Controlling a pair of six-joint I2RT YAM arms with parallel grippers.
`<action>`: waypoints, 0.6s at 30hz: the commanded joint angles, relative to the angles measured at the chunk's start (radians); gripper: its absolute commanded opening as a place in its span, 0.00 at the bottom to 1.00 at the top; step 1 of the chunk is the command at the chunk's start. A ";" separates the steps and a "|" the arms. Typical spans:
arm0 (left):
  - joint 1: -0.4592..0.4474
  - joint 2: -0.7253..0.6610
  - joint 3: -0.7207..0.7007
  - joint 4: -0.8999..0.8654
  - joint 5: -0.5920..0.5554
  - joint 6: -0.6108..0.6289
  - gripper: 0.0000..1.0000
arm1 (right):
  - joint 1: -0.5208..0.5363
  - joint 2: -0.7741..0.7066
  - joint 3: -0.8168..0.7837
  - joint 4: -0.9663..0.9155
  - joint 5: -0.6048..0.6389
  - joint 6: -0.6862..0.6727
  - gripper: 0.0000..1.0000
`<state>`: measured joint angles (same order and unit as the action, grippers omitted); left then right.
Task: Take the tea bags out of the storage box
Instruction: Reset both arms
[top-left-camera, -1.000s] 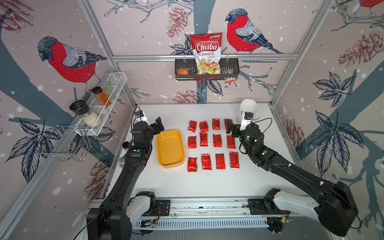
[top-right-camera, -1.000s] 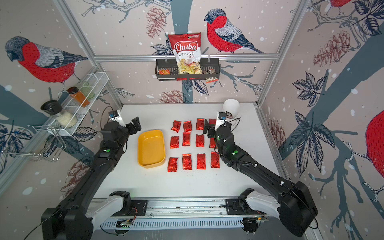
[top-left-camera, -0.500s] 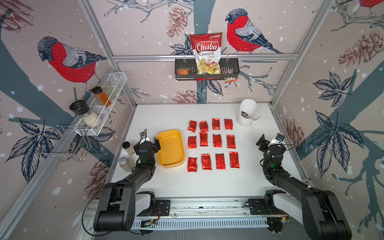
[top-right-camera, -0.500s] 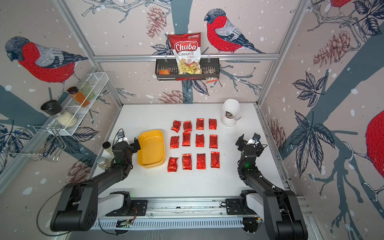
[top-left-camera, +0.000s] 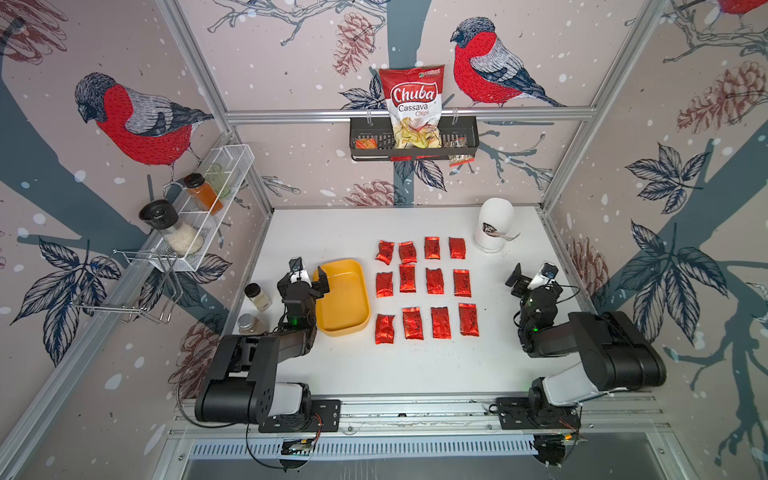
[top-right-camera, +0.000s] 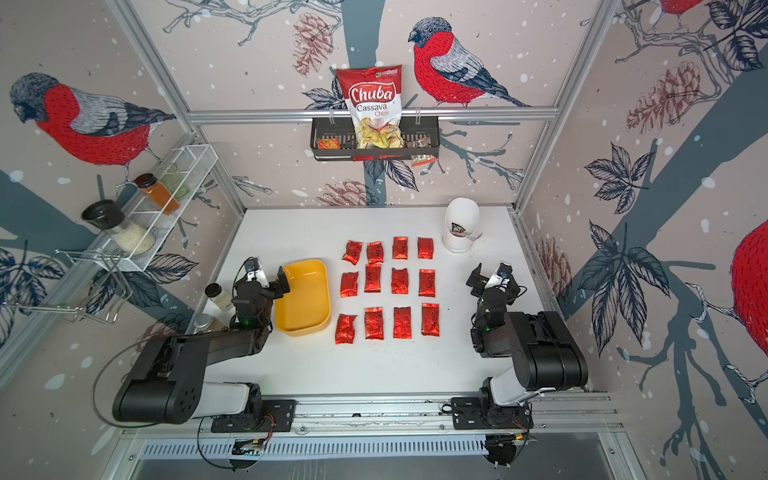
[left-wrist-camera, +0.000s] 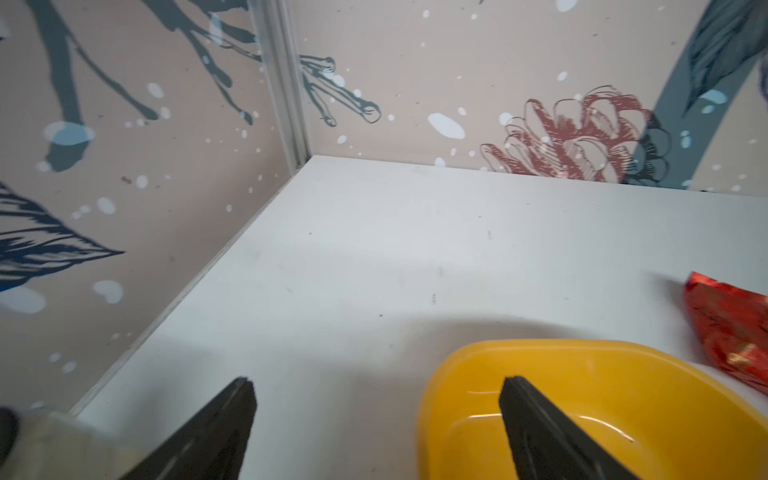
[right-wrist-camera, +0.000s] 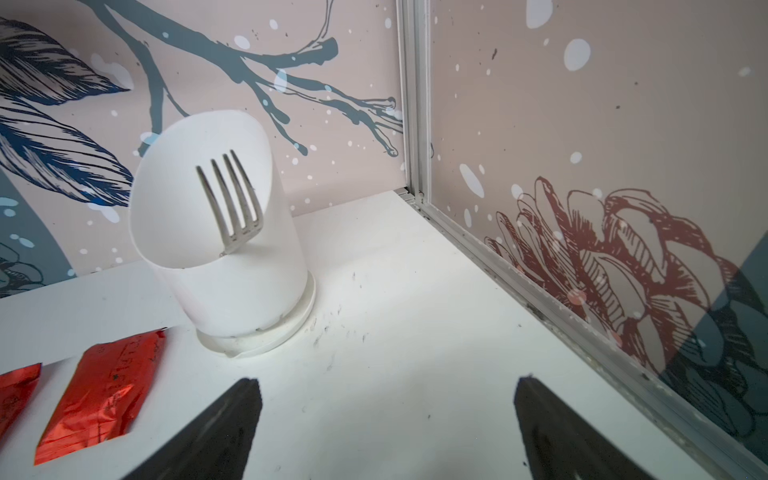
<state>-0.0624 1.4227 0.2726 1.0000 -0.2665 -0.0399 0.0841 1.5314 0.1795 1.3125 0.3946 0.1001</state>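
Tea bags (top-left-camera: 434, 280) lie between left gripper (left-wrist-camera: 376, 382), one finger (left-wrist-camera: 536, 424) over storage box (left-wrist-camera: 582, 357), and right gripper (right-wrist-camera: 386, 382), both wide-spread.

in the left wrist view the storage box (left-wrist-camera: 602, 365) runs off the frame with one of the left fingers (left-wrist-camera: 540, 432) covering part of its inside, a tea bag (left-wrist-camera: 731, 328) is cut by the edge, and a pale blurred thing (left-wrist-camera: 50, 444) beside the other finger cannot be told. in the right wrist view the fork (right-wrist-camera: 232, 199) has its handle hidden inside the white holder (right-wrist-camera: 232, 299) and one tea bag (right-wrist-camera: 14, 395) is cut off. in both top views the print on the tea bags (top-left-camera: 434, 281) is too small to read, and the left arm (top-left-camera: 286, 340) hides part of a metal-lidded jar (top-left-camera: 248, 322).
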 joint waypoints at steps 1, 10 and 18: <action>-0.004 0.073 -0.016 0.183 -0.021 0.026 0.96 | -0.001 -0.018 0.020 -0.018 0.003 -0.006 1.00; 0.011 0.108 -0.028 0.235 -0.030 0.001 0.96 | -0.012 -0.020 0.025 -0.038 -0.011 0.000 1.00; 0.012 0.103 -0.025 0.217 -0.028 0.001 0.96 | -0.015 -0.007 0.030 -0.026 -0.020 -0.002 1.00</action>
<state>-0.0544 1.5261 0.2447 1.1732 -0.2913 -0.0299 0.0715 1.5188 0.2035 1.2751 0.3874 0.1017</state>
